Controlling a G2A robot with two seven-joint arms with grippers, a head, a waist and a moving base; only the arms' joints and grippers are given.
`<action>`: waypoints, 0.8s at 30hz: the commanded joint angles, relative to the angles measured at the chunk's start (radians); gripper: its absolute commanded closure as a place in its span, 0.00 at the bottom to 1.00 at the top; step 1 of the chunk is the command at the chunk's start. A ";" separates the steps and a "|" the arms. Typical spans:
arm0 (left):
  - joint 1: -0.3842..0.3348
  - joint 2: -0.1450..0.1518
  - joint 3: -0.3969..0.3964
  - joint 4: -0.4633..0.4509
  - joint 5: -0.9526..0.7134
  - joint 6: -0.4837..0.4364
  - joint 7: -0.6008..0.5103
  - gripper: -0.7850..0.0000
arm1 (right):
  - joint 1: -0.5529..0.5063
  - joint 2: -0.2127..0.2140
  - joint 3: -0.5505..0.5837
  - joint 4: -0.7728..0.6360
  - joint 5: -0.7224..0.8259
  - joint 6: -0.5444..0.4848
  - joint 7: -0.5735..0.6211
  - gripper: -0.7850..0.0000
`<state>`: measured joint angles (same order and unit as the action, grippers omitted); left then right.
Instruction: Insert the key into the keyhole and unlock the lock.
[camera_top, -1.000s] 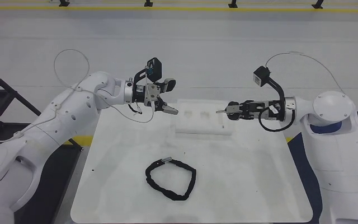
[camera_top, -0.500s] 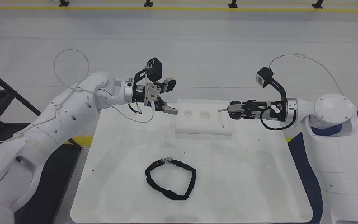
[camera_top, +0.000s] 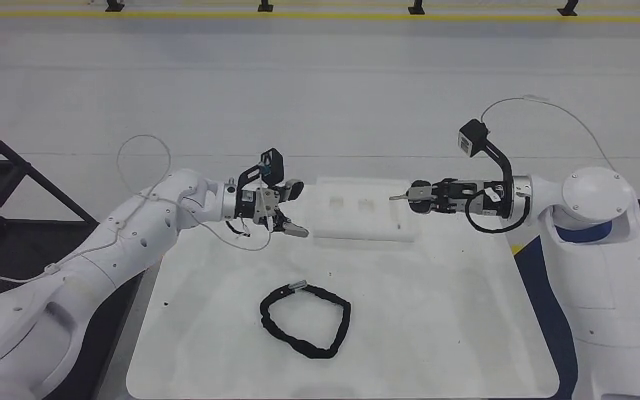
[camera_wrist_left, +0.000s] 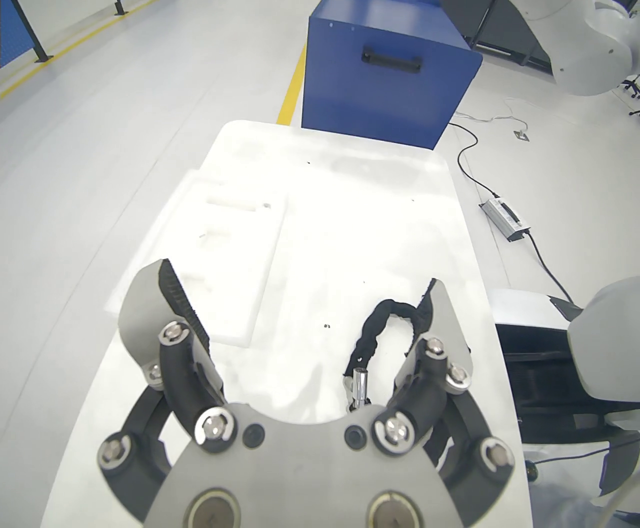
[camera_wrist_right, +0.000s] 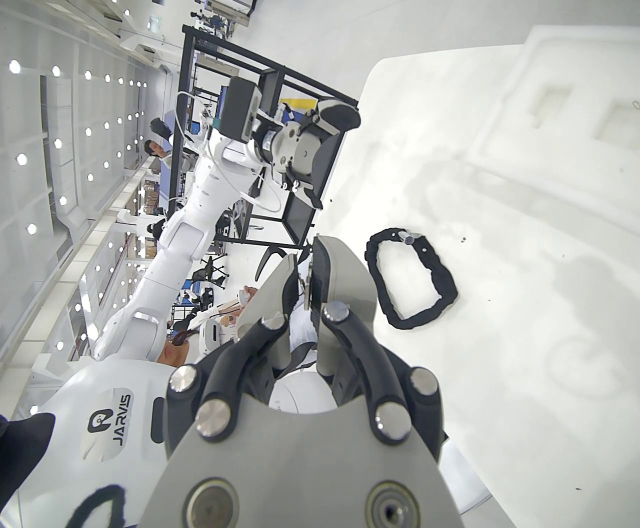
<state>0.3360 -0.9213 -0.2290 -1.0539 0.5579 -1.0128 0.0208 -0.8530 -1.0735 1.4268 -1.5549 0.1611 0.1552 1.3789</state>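
The lock (camera_top: 322, 292) is a black fabric-covered cable loop with a metal cylinder end (camera_top: 297, 286), lying flat on the white table (camera_top: 450, 330) near its front. My left gripper (camera_top: 285, 222) hangs open above the table, behind the loop and to its left. In the left wrist view the lock (camera_wrist_left: 372, 330) and its cylinder (camera_wrist_left: 359, 382) lie close by one finger of the left gripper (camera_wrist_left: 300, 280). My right gripper (camera_top: 410, 195) is held over the foam block, shut on the small silver key (camera_top: 398, 197). The right wrist view shows the right gripper (camera_wrist_right: 302, 260) and the lock (camera_wrist_right: 445, 285) beyond it.
A white foam block (camera_top: 360, 215) with shallow cut-outs sits at the table's back middle, between the two grippers. A blue cabinet (camera_wrist_left: 385, 85) stands on the floor past the table's end. Bare table surface surrounds the loop.
My left gripper has dropped and come forward, closer to the table and the lock, still open. The right gripper with the key shifted slightly to the right, then held still.
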 joint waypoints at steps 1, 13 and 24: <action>0.021 -0.002 0.002 -0.008 0.049 0.001 0.021 0.00 | 0.000 0.000 0.000 0.000 0.000 0.000 0.000 1.00; 0.105 -0.036 0.059 0.020 0.307 0.001 0.170 0.00 | 0.000 0.000 0.000 0.000 0.000 0.000 0.000 1.00; 0.135 -0.056 0.059 0.049 0.408 0.001 0.170 0.00 | 0.000 0.000 0.000 0.000 0.000 0.000 0.000 1.00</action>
<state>0.4713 -0.9775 -0.1700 -1.0045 0.9668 -1.0123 0.1906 -0.8530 -1.0735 1.4268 -1.5549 0.1611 0.1552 1.3789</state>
